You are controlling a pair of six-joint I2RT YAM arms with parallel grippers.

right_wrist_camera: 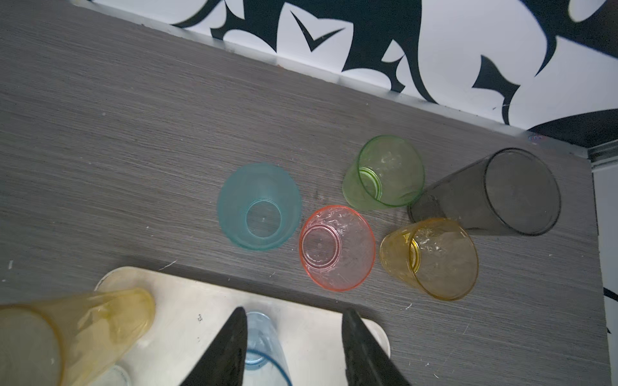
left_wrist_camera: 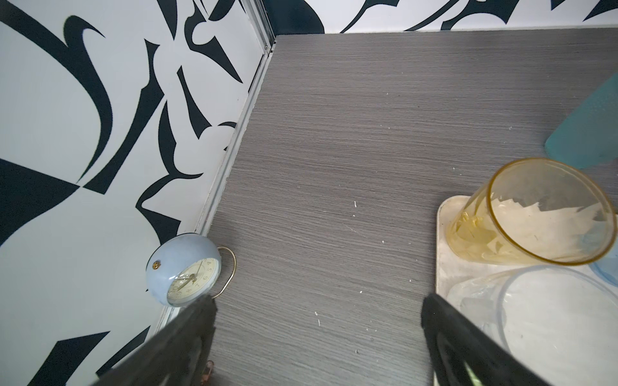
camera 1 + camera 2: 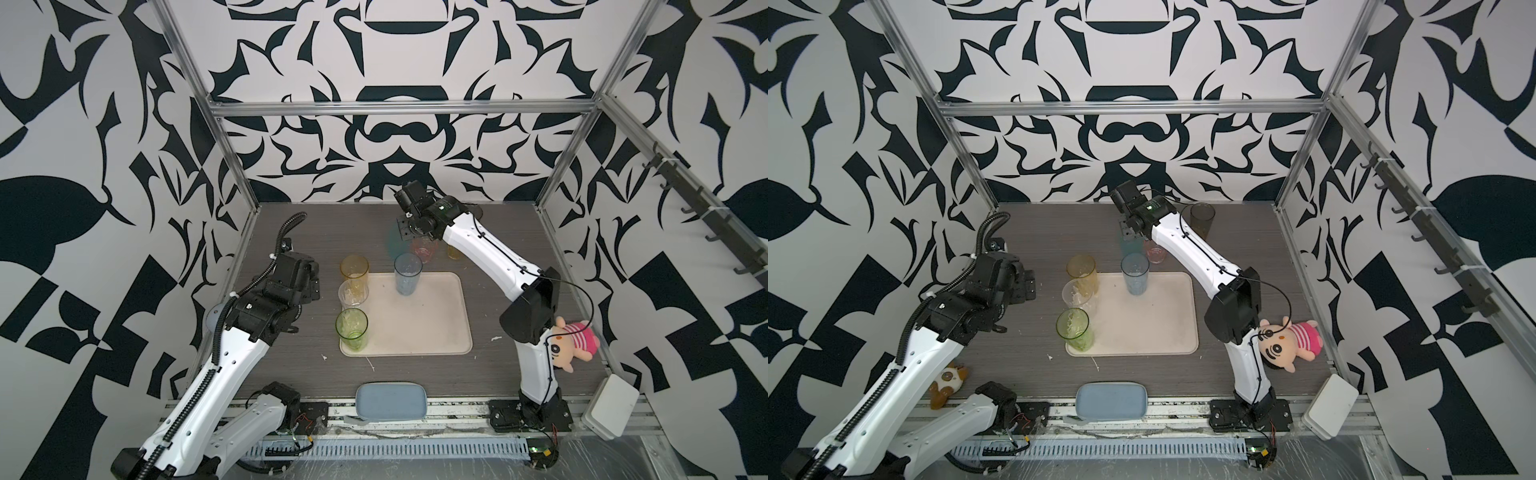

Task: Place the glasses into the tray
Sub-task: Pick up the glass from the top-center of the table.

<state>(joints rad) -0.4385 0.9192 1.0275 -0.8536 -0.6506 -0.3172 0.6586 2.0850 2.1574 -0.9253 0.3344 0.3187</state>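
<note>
The cream tray point(image 3: 432, 328) lies mid-table. Along its left edge stand a tall yellow glass point(image 3: 354, 268), a colourless one point(image 3: 353, 293) and a tall green one point(image 3: 352, 328); a tall blue glass point(image 3: 408, 274) stands at its far edge. Behind the tray on the table are a teal glass point(image 1: 259, 207), pink point(image 1: 336, 247), short green point(image 1: 384, 173), amber point(image 1: 431, 257) and smoky grey point(image 1: 495, 194). My right gripper point(image 1: 294, 320) hovers open above the tray's far edge, the blue glass point(image 1: 261, 347) below it. My left gripper point(image 2: 317, 310) is open and empty, left of the tray.
A blue-grey pad point(image 3: 390, 401) lies at the front edge. A plush doll point(image 3: 573, 336) sits by the right arm, a white box point(image 3: 609, 405) at the front right. A blue clock point(image 2: 182, 270) leans at the left wall, and a small toy point(image 3: 948, 382) lies front left.
</note>
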